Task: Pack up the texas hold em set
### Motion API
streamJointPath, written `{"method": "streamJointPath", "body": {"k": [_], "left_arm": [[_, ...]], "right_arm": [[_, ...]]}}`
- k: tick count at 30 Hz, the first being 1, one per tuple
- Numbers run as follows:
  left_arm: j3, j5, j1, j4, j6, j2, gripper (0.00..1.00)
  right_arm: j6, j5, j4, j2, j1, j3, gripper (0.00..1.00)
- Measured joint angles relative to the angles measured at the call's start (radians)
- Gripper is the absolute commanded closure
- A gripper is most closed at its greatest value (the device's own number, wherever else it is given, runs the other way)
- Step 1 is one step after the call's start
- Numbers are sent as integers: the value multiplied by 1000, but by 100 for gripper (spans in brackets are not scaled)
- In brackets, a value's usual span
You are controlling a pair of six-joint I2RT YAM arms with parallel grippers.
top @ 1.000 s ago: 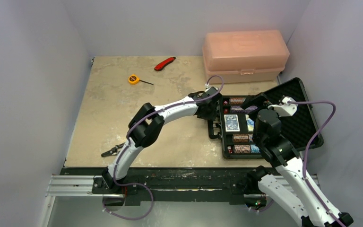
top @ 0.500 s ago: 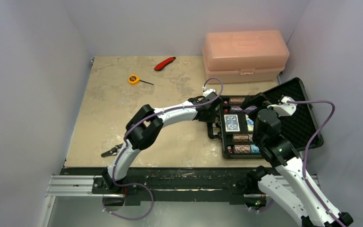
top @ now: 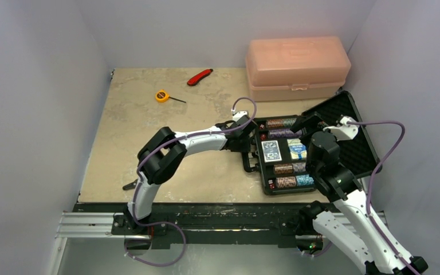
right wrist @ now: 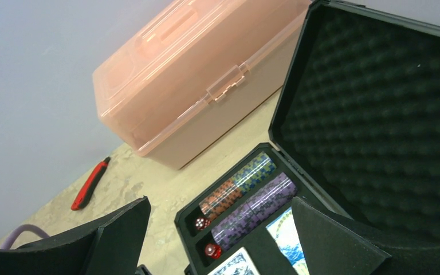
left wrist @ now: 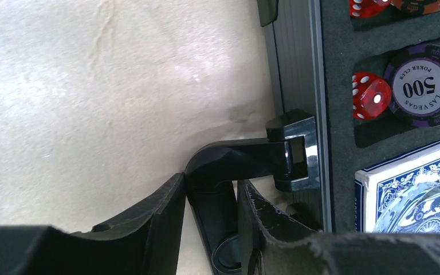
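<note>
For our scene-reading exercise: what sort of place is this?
Probably a robot test cell: plain walls box in a small table; left arm and right arm are bolted to a rail at its edge.

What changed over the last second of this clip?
The left tool, shut on the handle, has dragged the black case leftwards across the table. The right tool stays open above the case. The pink box, red knife and yellow tape measure have not moved.

Pink box [top: 298,67], red knife [top: 200,76], yellow tape measure [top: 161,95] at rear.
</note>
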Motion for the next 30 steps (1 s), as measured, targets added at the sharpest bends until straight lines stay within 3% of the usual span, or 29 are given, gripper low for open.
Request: {"method": "streamJointPath", "body": {"k": [30], "left_arm": [[-463, -36, 151, 96, -12, -325, 72]], "right_arm": [[0, -4, 0, 44, 0, 0, 1]]}}
